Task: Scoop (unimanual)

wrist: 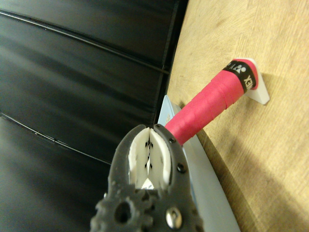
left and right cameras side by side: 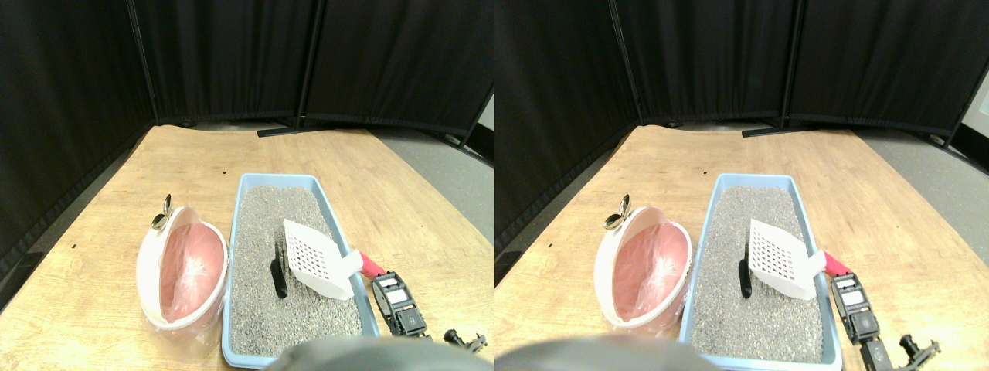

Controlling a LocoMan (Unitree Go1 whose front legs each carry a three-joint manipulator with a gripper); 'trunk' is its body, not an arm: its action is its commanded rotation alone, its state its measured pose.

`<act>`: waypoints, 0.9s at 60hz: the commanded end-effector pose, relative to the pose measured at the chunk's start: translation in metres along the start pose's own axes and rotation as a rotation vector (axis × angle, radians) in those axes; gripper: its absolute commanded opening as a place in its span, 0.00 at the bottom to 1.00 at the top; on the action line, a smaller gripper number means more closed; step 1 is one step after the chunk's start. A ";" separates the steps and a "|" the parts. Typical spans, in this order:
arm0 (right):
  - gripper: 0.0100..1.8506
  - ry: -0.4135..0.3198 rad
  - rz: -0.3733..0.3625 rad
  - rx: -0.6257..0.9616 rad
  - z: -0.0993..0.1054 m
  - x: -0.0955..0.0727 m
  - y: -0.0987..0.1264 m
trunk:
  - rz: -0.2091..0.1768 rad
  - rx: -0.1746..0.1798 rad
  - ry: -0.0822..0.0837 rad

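Black curtains close off the back of the space, and I'm working on a pale wooden floor [left and right cameras side by side: 386,224] where a blue litter tray [left and right cameras side by side: 232,325] full of grey litter [left and right cameras side by side: 263,232] sits just beside a white bin [left and right cameras side by side: 147,263] lined with a pink bag [left and right cameras side by side: 189,267].

My right gripper [left and right cameras side by side: 384,283] sits at the tray's right edge, just short of the red-wrapped handle [left and right cameras side by side: 372,266] of the white slotted scoop [left and right cameras side by side: 313,255]. In the wrist view the pads [wrist: 164,159] look pressed together with the handle beyond them, so I judge the jaws are shut on nothing.

The scoop's long axis runs from the gripper up and to the left across the tray, blade pointing toward the tray's far left, tilted with its perforated face turned toward the camera. It rests in the tray, its handle leaning over the right rim. A dark lump [left and right cameras side by side: 277,277], my target, lies on the litter just beside the blade's lower left edge.

I judge this as the approach before the dig. Next I need to open the jaws and grasp the red handle, then lower the blade's leading edge into the litter and slide it beneath the lump, then carry it to the bin.
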 end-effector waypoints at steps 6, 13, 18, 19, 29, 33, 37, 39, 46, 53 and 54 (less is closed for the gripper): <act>0.25 -0.053 0.007 -0.008 0.007 0.000 -0.002 | -0.002 -0.003 -0.004; 0.24 -0.061 0.002 0.000 0.007 -0.001 -0.005 | -0.011 -0.003 -0.001; 0.25 -0.073 0.006 -0.003 0.008 -0.001 -0.007 | -0.016 -0.003 -0.002; 0.25 -0.081 0.006 -0.005 0.008 -0.001 -0.007 | -0.019 -0.001 -0.001; 0.27 -0.126 0.019 0.035 0.008 -0.001 -0.013 | -0.024 0.000 -0.002; 0.29 -0.160 0.035 0.077 0.006 -0.001 -0.016 | -0.026 0.001 0.000; 0.34 -0.175 0.034 0.136 0.003 -0.001 -0.020 | -0.026 0.001 0.000; 0.36 -0.184 0.035 0.158 0.003 -0.001 -0.021 | -0.026 0.001 0.000; 0.38 -0.190 0.010 0.212 0.002 -0.002 -0.020 | -0.033 -0.002 0.007; 0.45 -0.200 0.017 0.268 -0.002 0.000 -0.018 | -0.033 -0.002 0.010; 0.46 -0.198 0.018 0.273 -0.003 0.000 -0.018 | -0.033 -0.002 0.010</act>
